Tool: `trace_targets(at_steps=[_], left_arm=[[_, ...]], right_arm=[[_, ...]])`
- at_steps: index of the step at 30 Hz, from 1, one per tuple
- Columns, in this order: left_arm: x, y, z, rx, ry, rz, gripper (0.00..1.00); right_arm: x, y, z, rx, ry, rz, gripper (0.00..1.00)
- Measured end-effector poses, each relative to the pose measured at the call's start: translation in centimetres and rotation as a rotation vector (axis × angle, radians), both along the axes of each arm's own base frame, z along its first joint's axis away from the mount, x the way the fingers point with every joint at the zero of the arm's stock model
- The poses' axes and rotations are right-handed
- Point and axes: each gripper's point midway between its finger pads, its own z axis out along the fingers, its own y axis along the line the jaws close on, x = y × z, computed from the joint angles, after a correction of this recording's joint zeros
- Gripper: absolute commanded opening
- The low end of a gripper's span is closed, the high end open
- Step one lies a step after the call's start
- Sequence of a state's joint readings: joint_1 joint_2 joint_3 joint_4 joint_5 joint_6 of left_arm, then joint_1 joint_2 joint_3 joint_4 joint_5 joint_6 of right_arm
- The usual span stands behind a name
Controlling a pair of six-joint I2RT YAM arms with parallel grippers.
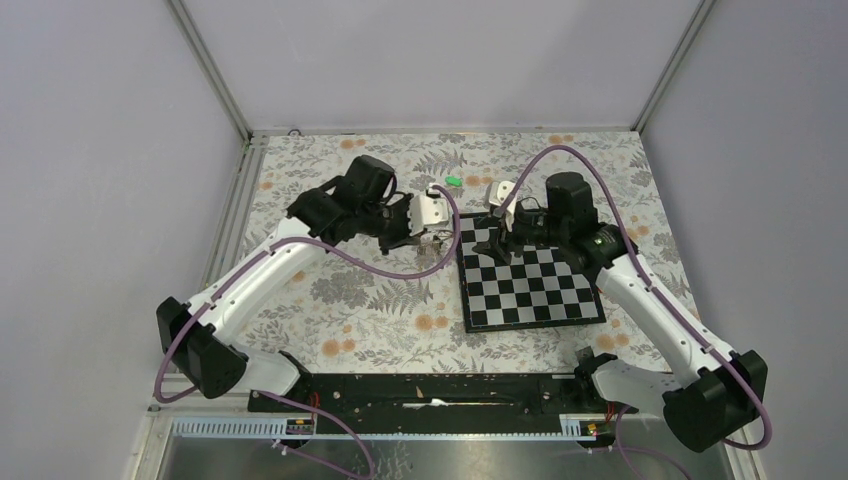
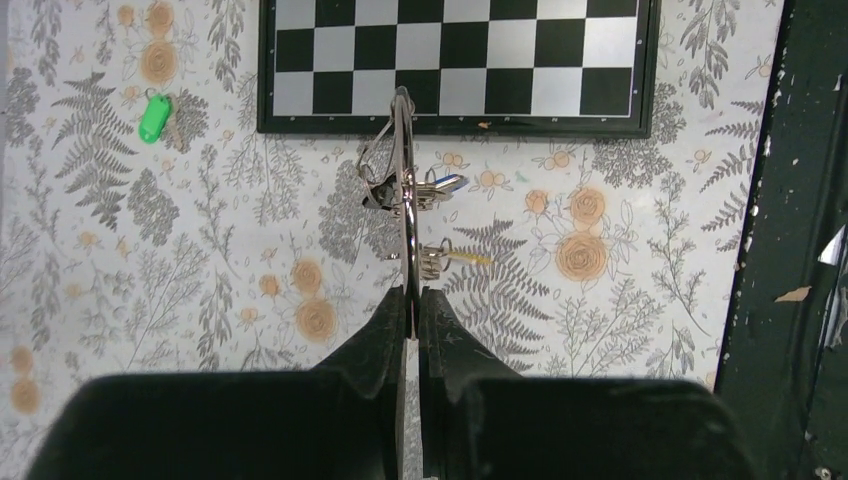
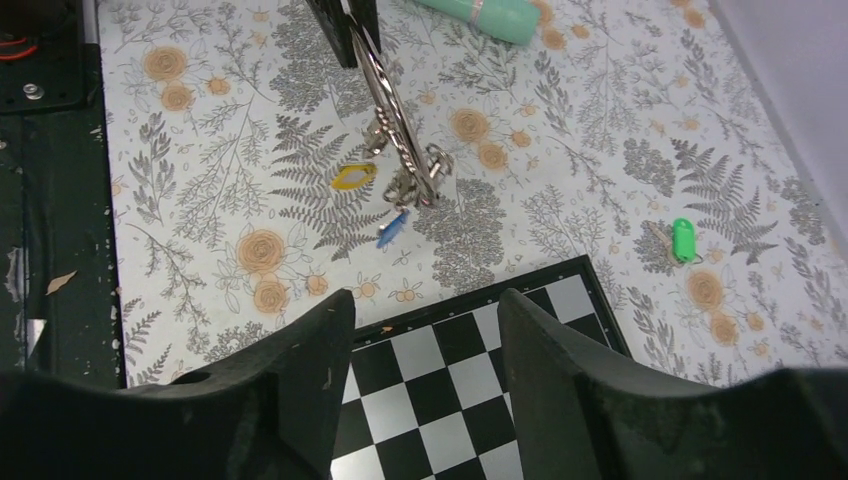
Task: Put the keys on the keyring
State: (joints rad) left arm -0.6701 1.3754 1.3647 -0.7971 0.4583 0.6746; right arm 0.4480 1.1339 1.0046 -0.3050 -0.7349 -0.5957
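Overhead and wrist views of one desk (image 1: 350,300) covered with a floral cloth, and two arms.

One left hand (image 2: 405,297), fingers pressed together, pinches the rim of the single keyring (image 2: 404,175). The ring stands upright and is seen edge-on from the left wrist. It is just beside the 10 o'clock corner of the one chessboard (image 1: 530,285).

More than two small things are counted hanging on the ring, among them one blue-headed key (image 3: 392,228) and one yellow-headed key (image 3: 353,177). Whether they touch the cloth cannot be told.

One right hand (image 3: 425,302), fingers spread and gripping nothing, hangs over the 11 o'clock corner of the chessboard, near the ring but apart from it.

One green-headed key (image 1: 453,181) lies loose on the cloth at 11 o'clock from the chessboard and 1 o'clock from the left hand, apart from the ring. It is the only loose key that shows.

One teal pen-like stick (image 3: 480,12) lies at the 12 o'clock edge of the right wrist view.
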Motion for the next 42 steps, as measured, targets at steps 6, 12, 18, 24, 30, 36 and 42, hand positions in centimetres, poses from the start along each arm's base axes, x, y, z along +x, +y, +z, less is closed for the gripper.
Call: trace_targets(at_steps=[6,12,18,24,30,36,42], left_arm=[[-0.5,1.8,1.9,0.097,0.002,0.017,0.0],[-2.0,3.6,-0.2,0.262,0.123,-0.009,0.0],[-5.4,4.4,-1.8,0.226,0.138,-0.129,0.0],[-6.5,3.7,1.1,0.08,0.022,-0.179,0.0],[-4.7,1.4,1.7,-0.002,0.006,-0.145,0.0],[-3.7,-0.3,1.6,-0.06,0.041,-0.119,0.0],[-3.8,-1.5,1.5,-0.106,0.08,-0.129,0.0]], right_arm=[[0.4,-0.3,-0.2,0.01,-0.013,-0.028,0.69],[0.9,-0.4,-1.0,0.025,0.006,-0.063,0.7],[0.2,0.1,-2.2,0.08,0.061,-0.011,0.76],[-2.0,1.6,-3.4,0.149,0.185,0.113,0.85],[-2.8,2.8,-2.2,0.228,0.253,0.193,0.91],[-2.9,4.0,-1.0,0.259,0.276,0.235,0.78],[-2.3,5.0,-0.9,0.255,0.294,0.248,0.46]])
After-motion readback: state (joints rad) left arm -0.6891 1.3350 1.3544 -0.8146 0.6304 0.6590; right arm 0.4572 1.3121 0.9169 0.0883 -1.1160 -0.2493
